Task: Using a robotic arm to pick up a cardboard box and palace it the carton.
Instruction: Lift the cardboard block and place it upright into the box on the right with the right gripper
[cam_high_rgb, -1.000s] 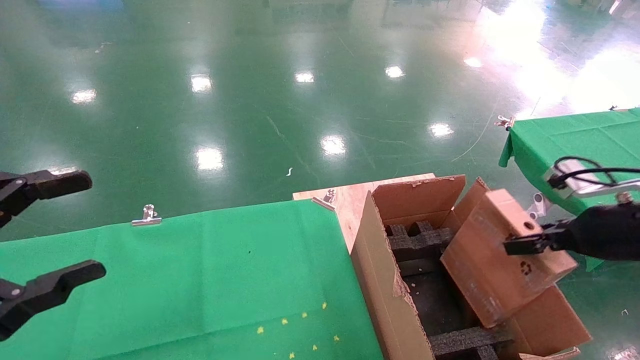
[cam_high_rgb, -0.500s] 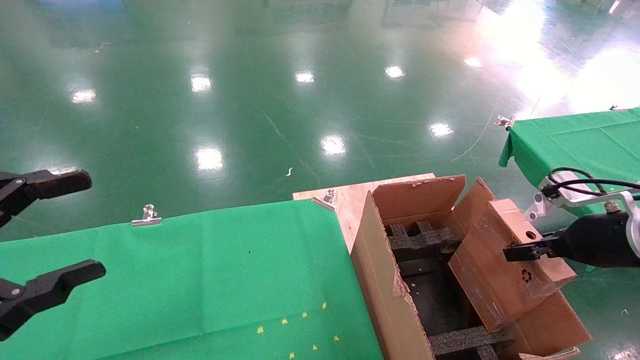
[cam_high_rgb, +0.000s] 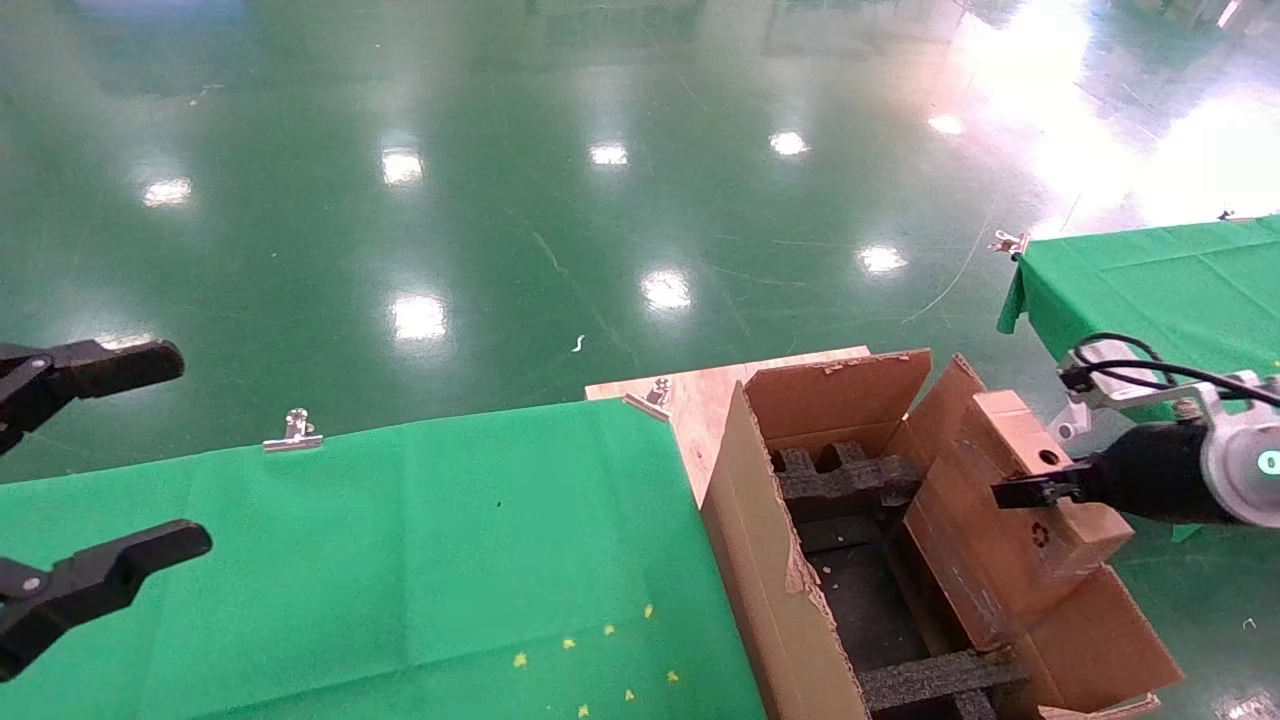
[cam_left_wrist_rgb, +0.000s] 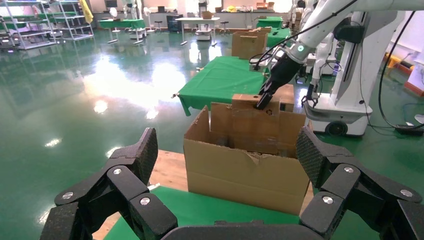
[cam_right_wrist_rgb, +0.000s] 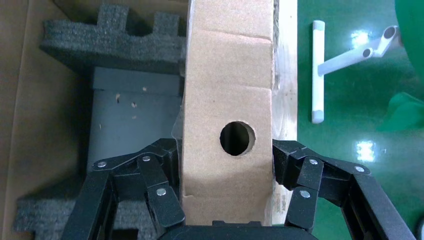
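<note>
At lower right of the head view, the right pincer (cam_high_rgb: 1010, 492) gripped the cardboard box (cam_high_rgb: 1010, 520), which had sunk lower into the carton (cam_high_rgb: 770, 560), probably near release. The left pincer (cam_high_rgb: 95, 470) hung open over the green worktop (cam_high_rgb: 400, 540).

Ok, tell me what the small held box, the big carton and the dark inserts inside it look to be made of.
Cardboard box: matte brown paperboard, with a clean punched hole and folded seams. Carton: corrugated cardboard, likely, going by its thick, ragged torn flap edges. Inserts: black foam, apparently, with a coarse porous surface and notched cut-outs. The right gripper clamps the small box.
</note>
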